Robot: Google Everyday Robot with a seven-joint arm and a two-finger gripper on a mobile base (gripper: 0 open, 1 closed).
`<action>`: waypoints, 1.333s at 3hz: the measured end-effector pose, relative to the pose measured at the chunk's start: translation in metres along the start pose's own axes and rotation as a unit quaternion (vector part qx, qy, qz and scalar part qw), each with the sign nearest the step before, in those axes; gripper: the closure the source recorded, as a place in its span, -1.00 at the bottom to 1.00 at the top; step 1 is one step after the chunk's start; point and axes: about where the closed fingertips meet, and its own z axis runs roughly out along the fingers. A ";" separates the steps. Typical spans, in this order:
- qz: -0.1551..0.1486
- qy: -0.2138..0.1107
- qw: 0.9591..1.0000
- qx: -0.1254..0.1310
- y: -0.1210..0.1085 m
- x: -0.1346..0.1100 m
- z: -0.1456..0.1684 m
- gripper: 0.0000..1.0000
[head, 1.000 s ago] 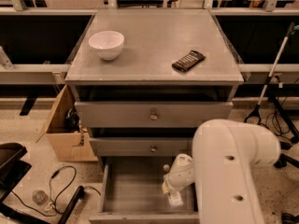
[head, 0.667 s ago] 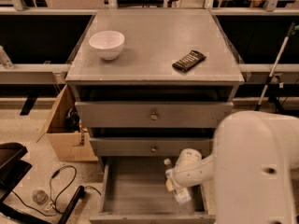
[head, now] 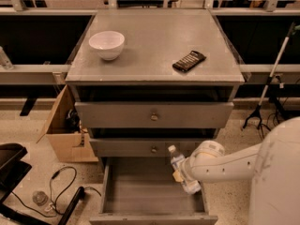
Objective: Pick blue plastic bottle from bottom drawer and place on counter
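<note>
Over the open bottom drawer [head: 140, 191], fingers [head: 177, 176] of the gripper [head: 183, 177] clasp the tilted blue plastic bottle [head: 176, 159].

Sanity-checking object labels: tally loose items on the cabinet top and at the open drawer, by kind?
Bowls: 1, white bowl on the counter
Dark flat devices: 1, on the counter
Bottles: 1, blue plastic bottle, held tilted by the gripper over the bottom drawer
Total: 3

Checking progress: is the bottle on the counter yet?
No, the gripper holds the bottle above the open bottom drawer, below the counter.
</note>
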 end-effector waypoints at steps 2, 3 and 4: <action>0.004 -0.037 0.999 -0.019 0.005 -0.033 -0.032 1.00; 0.004 -0.037 0.999 -0.019 0.005 -0.033 -0.032 1.00; 0.000 -0.058 0.998 -0.011 0.004 -0.040 -0.063 1.00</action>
